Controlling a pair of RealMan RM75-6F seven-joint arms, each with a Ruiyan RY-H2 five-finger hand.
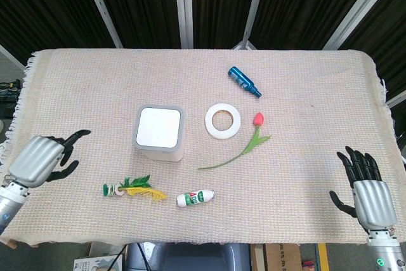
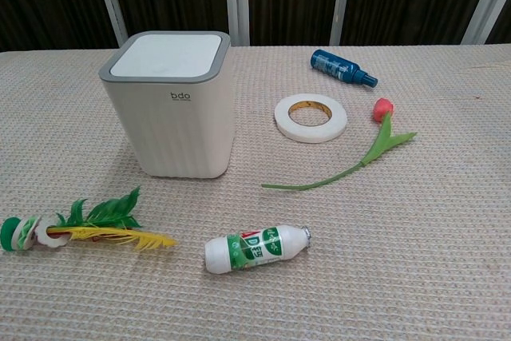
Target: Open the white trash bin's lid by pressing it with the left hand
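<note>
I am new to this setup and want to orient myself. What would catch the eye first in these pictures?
First, the white trash bin with its grey-rimmed lid closed, standing left of centre on the woven cloth. Next, the red tulip and the white tape roll to its right. The left hand hovers at the left edge, apart from the bin; the right hand waits at the right edge.
</note>
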